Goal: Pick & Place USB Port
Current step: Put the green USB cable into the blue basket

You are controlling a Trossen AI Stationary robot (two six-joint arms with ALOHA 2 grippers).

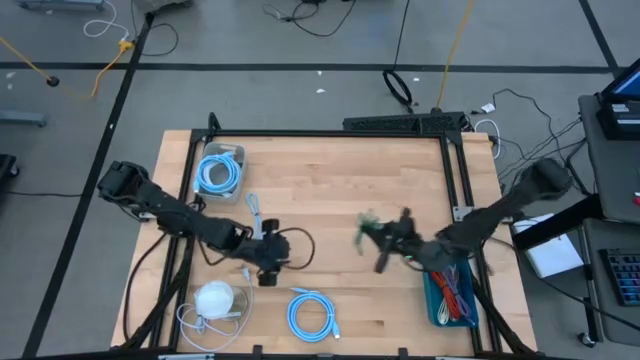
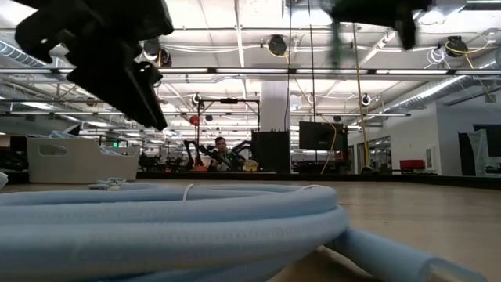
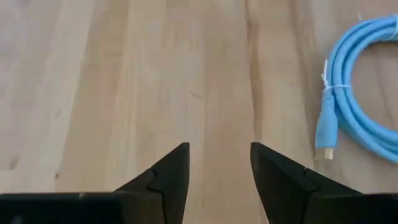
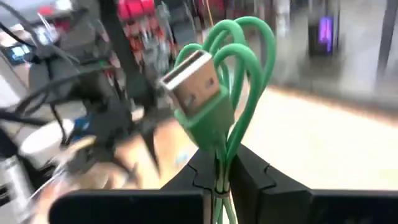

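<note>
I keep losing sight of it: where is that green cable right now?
The green USB cable is pinched in the right end effector, held up above the table's right half, left of the bin of cables.

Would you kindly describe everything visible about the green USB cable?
The green USB cable is a thin, glossy, plastic-looking cord bundled in loops, ending in a green moulded plug with a silver metal USB-A tip pointing away from the wrist. The right gripper is shut on the bundle just below the plug, holding it in the air above the table, touching nothing else.
</note>
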